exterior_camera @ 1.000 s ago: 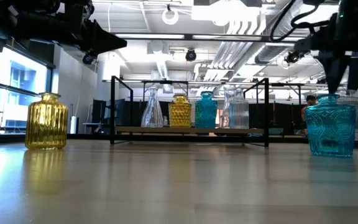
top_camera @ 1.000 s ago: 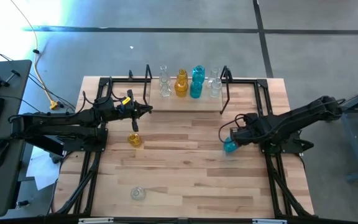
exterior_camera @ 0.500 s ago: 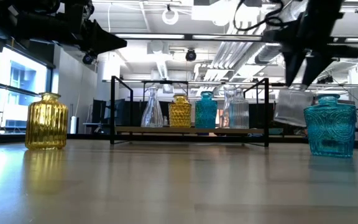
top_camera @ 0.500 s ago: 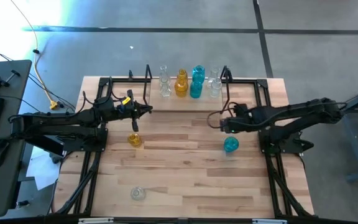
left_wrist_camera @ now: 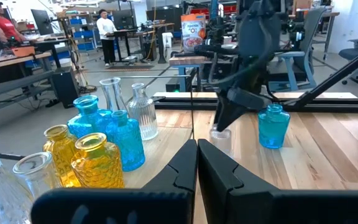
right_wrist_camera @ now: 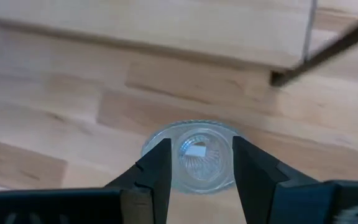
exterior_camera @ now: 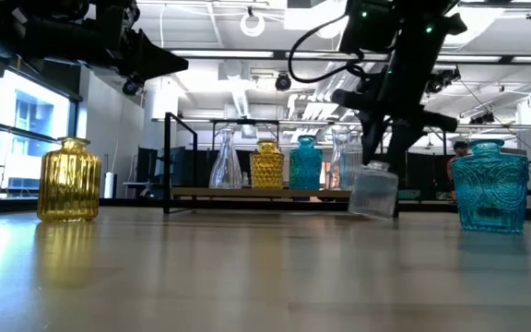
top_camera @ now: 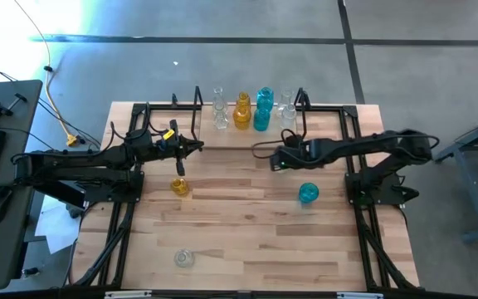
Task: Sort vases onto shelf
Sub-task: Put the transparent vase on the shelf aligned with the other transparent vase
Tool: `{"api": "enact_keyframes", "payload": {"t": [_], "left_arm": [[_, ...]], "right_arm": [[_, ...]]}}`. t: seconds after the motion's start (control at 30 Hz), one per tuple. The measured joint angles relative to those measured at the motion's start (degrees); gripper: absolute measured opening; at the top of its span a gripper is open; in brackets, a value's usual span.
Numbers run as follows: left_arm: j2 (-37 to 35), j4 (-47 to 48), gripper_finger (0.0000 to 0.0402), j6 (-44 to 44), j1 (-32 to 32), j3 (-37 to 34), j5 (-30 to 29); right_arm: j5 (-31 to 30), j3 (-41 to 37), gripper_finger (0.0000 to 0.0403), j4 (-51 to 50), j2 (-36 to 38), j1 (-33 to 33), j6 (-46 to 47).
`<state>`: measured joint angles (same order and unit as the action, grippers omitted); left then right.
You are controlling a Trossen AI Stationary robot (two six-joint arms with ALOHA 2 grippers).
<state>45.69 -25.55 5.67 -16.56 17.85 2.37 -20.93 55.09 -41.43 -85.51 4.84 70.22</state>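
Tabletop (top_camera: 247,241): amber vase (top_camera: 179,187), teal vase (top_camera: 307,193)

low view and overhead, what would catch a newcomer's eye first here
Most striking is the right gripper carrying a clear vase tilted just above the table, near the right end of the shelf. On that shelf stands a tight cluster of clear, amber and teal vases. A lone amber vase and a teal vase wait on the tabletop, with the left gripper, fingers shut, hovering near the shelf's left end.
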Motion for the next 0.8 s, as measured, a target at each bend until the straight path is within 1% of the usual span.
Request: {"api": "enact_keyframes", "payload": {"t": [0.1,0.23,0.43,0.6,0.7,0.8], "left_arm": [[-0.01,0.04,0.0005,0.02,-0.02,0.00,0.00],[0.00,0.25,0.0005,0.15,0.00,0.00,0.02],[0.00,0.27,0.0005,0.44,0.00,0.00,0.01],[0.00,0.27,0.0005,0.42,-0.01,0.00,0.01],[0.00,0.26,0.0005,0.44,-0.02,0.00,0.00],[0.00,0.27,0.0005,0.44,-0.02,0.00,0.01]], "right_arm": [[0.05,0.07,0.0124,3.30,-0.74,0.87,-1.96],[0.83,0.04,0.0137,4.17,-0.75,1.56,-3.29],[1.29,0.00,0.0188,4.11,-0.79,1.56,-4.93],[0.38,1.10,0.0224,4.05,-0.82,1.56,-8.47],[-0.12,3.93,0.0233,3.59,-0.82,1.56,-13.75],[0.07,8.17,0.0234,2.87,-0.82,1.54,-26.08]]}}
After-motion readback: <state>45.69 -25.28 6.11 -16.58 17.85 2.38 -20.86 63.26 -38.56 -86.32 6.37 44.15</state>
